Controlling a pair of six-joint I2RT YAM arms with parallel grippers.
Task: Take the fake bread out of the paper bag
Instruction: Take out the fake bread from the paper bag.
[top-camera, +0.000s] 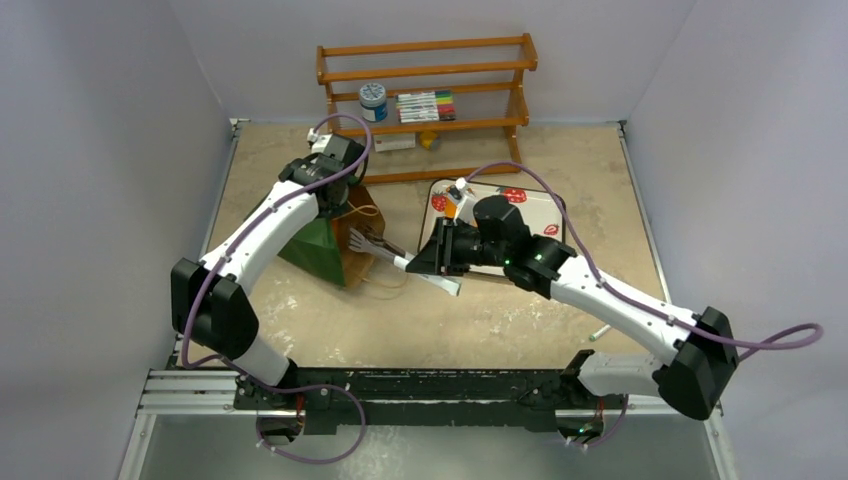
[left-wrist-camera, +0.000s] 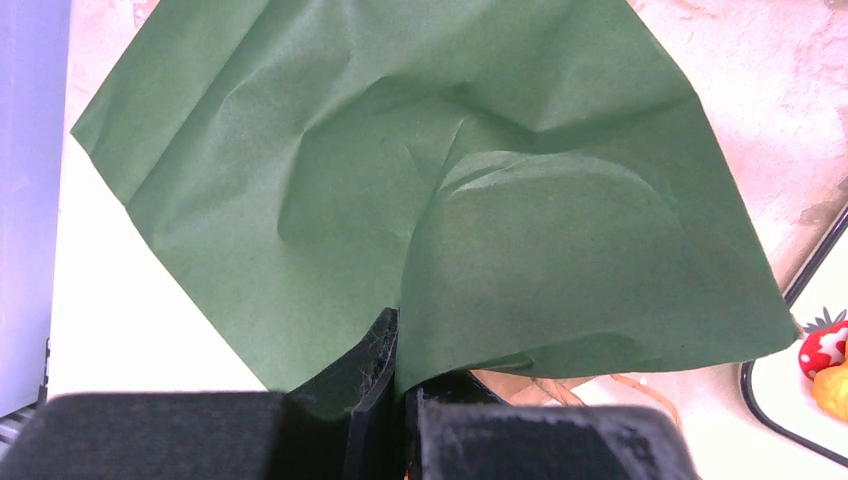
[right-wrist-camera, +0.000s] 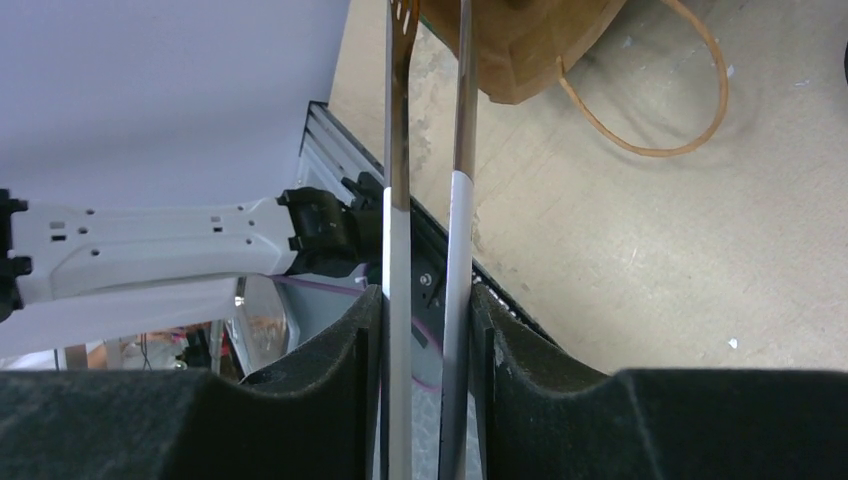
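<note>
Extraction step: left gripper (left-wrist-camera: 395, 400) pinched shut on paper bag (left-wrist-camera: 450, 200), right gripper (right-wrist-camera: 425, 330) clamping tongs (right-wrist-camera: 398, 250) at its 3 o'clock mouth; next move probably means pushing the tips inside toward 9 o'clock, bread unseen.

Even bright overhead light, soft shadows — wrist views blurred up close

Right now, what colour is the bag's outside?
Dark green; the paper bag shows best in the left wrist view.

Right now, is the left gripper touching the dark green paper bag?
Touching: left wrist view shows the left gripper pinching the dark green paper bag.
</note>
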